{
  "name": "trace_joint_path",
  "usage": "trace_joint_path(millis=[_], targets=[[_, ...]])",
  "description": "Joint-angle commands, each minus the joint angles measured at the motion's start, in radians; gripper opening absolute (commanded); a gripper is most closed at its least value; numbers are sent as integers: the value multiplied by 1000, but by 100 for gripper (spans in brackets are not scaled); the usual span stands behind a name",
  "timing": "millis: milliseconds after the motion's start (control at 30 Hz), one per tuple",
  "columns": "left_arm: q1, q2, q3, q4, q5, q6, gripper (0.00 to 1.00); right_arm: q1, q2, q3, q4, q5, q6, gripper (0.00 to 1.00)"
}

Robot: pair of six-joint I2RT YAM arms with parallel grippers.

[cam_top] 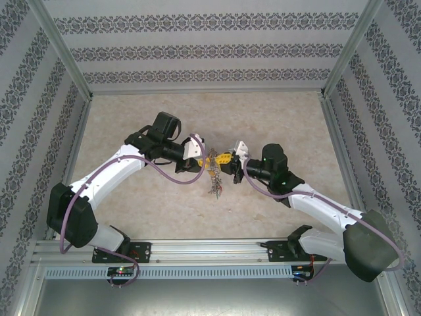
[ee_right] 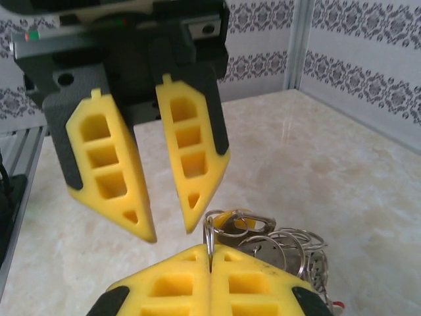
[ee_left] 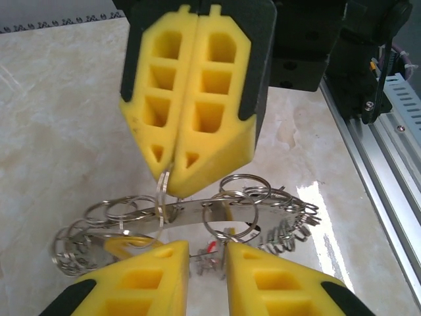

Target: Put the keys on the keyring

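Note:
The keyring [ee_left: 191, 212] is a flat grey metal band strung with several thin split rings, hanging in the air between the two grippers. In the top view the keys [cam_top: 215, 183] dangle below it. A red tag [ee_left: 212, 247] and a yellow tag [ee_right: 230, 220] show among the metal. My right gripper [ee_right: 210, 253] is shut on one split ring [ee_right: 209, 230], gripping it edge-on; from the left wrist it [ee_left: 176, 184] comes down from above. My left gripper [ee_left: 207, 260] faces it with its fingers apart and nothing between them. From the right wrist it [ee_right: 170, 230] sits just above the ring.
The marble-patterned table [cam_top: 131, 118] lies below the bunch, boxed in by patterned walls and aluminium posts [cam_top: 66, 59]. The arms' aluminium base rail [ee_left: 381, 164] runs along the near edge. Both grippers [cam_top: 209, 162] [cam_top: 227, 160] meet at the table's centre.

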Motion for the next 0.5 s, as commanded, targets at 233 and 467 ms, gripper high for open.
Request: trace_joint_path(millis=[233,467], targets=[[71,-103,-2,8,24,29,33,22,19,3,145,-53,13,0],[74,-107,-33,89,49,13,40,26,44,42,104,-111,-16,0]])
